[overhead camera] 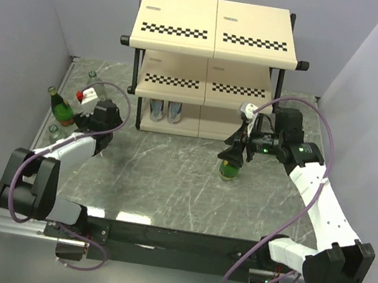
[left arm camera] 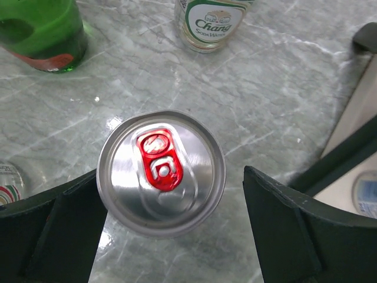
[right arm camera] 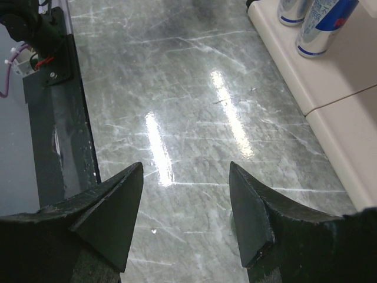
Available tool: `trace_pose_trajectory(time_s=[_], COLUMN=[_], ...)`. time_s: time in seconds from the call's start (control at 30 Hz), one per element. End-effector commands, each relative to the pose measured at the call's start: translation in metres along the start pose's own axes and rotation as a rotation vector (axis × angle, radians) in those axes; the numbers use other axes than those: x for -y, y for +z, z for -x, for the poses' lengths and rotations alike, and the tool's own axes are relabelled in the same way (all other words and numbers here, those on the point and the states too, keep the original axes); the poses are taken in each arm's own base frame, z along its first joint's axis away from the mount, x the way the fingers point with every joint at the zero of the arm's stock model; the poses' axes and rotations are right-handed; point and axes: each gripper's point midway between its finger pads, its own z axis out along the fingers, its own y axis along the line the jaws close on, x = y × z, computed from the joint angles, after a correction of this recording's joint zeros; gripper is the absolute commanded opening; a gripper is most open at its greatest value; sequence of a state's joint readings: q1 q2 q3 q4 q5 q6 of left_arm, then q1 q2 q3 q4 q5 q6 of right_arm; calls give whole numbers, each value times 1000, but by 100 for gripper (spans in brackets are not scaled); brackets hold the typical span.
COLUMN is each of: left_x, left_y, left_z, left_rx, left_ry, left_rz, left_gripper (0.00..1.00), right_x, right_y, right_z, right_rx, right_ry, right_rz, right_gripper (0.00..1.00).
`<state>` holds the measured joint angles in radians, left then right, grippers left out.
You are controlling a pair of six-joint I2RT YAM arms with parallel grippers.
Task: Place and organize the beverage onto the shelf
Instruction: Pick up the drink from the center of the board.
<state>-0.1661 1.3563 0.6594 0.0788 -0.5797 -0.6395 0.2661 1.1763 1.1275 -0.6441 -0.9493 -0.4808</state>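
Straddling a silver can (left arm camera: 160,174) with a red tab, the left claw (left arm camera: 171,177) stands near the left edge of the surface (overhead camera: 168,181). Its fingers are spread apart; one finger (left arm camera: 53,230) sits just at the can's rim and the other is clear of it. A leaning green bottle (left arm camera: 41,32) and a clear Chang bottle (left arm camera: 211,20) stand just beyond the can.

The shelf (overhead camera: 215,26) stands at the middle of the far edge, with two blue-and-silver cans (overhead camera: 166,111) upright on the left half of its bottom board.

The right claw (right arm camera: 185,171) is right of centre in front of the shelf, with its fingers apart and only bare surface between them. In the overhead view a second green bottle (overhead camera: 229,169) stands directly beneath it.
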Motion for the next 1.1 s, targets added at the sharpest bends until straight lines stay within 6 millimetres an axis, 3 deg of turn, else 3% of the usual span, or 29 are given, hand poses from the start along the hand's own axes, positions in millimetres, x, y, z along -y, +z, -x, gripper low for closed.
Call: trace_pose_trajectory(time_s=[0.0,0.77,1.07], left_x=[-1,-15,-18], left_y=[4,14,18], left_z=[14,10,8], left_rx=[23,9,12], left_ry=[11,110,134], left_rz=[55,155,174], left_gripper=[95,80,64], right_x=[-7,-5,-5], right_y=[-8,-13,-17], right_z=[22,24,26], right_rx=[45,54,69], right_ry=[-70,-62,-53], right_rz=[6,-5,5], right_gripper=[67,67,67])
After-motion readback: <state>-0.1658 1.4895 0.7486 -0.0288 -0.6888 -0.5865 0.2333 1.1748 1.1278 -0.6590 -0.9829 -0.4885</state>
